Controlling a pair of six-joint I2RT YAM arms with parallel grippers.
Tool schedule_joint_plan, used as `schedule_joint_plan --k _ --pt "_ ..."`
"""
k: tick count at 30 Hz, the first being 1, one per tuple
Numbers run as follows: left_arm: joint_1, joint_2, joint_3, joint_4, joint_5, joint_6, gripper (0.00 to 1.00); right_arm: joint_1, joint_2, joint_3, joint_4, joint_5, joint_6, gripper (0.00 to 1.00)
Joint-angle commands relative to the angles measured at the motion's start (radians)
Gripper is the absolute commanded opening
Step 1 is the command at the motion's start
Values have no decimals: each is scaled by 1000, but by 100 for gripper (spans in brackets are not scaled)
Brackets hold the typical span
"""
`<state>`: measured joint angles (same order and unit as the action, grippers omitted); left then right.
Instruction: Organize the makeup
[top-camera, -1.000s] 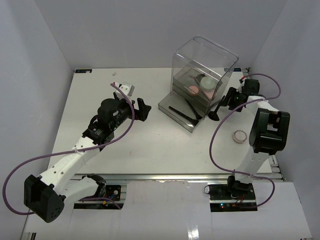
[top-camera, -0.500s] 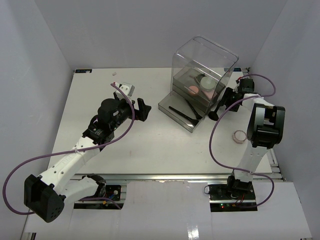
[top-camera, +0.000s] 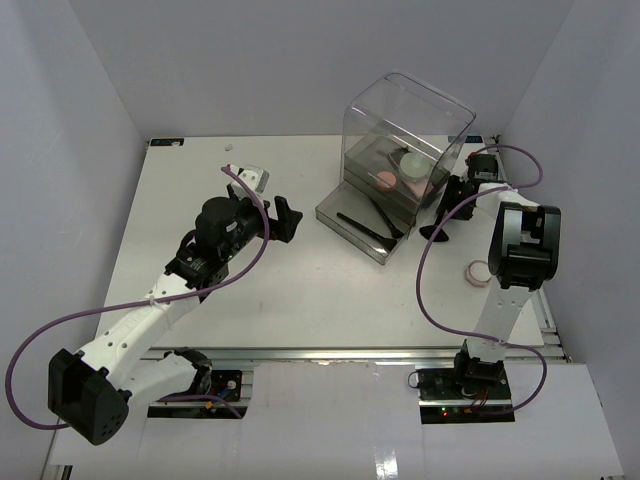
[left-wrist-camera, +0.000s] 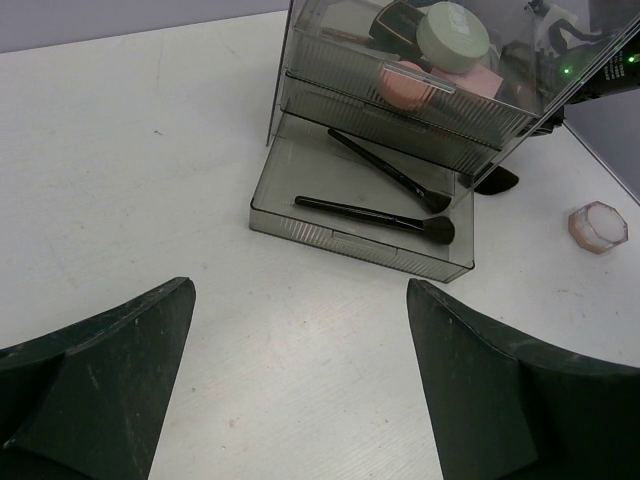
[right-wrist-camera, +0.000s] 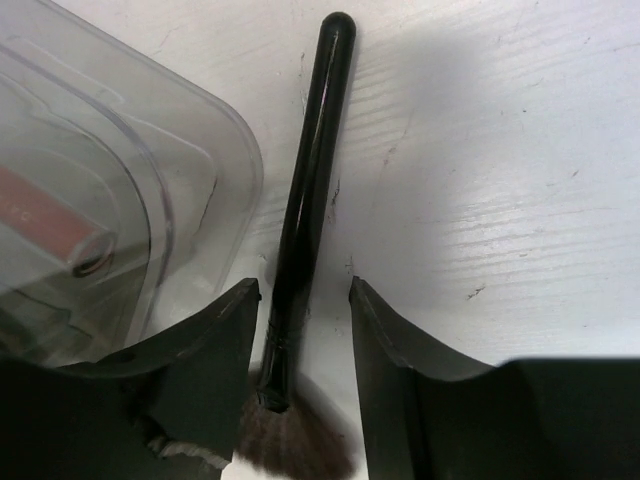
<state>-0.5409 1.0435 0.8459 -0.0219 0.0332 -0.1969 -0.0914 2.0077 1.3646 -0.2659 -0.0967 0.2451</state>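
A black-handled brush (right-wrist-camera: 305, 190) lies on the table beside the clear drawer box (top-camera: 405, 140). It also shows in the top view (top-camera: 434, 226). My right gripper (right-wrist-camera: 305, 295) is open and straddles the brush near its bristles. The left finger (right-wrist-camera: 200, 345) is close to the handle, with a gap on the right side. The box's pulled-out bottom drawer (left-wrist-camera: 300, 170) holds two brushes (left-wrist-camera: 375, 213). An upper drawer holds a pale green compact (left-wrist-camera: 452, 32), a round pink compact (left-wrist-camera: 405, 85) and a flat pink square (left-wrist-camera: 480, 82). My left gripper (left-wrist-camera: 300, 300) is open and empty above the table.
A small pink jar (top-camera: 478, 272) sits on the table next to my right arm, and also shows in the left wrist view (left-wrist-camera: 598, 226). The box's rounded corner (right-wrist-camera: 200, 130) is just left of my right gripper. Walls close in the table on three sides.
My right arm has moved in toward the drawer box, bringing its gripper over the brush beside it. The left arm has not moved.
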Motion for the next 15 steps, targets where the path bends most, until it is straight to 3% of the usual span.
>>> schedule_joint_plan --k 1,15 --pt "5 -8 -4 13 7 -3 98 30 21 17 -4 62 -42 47" --pt "7 40 -9 13 -13 -3 98 0 -60 -90 -13 65 -126 25"
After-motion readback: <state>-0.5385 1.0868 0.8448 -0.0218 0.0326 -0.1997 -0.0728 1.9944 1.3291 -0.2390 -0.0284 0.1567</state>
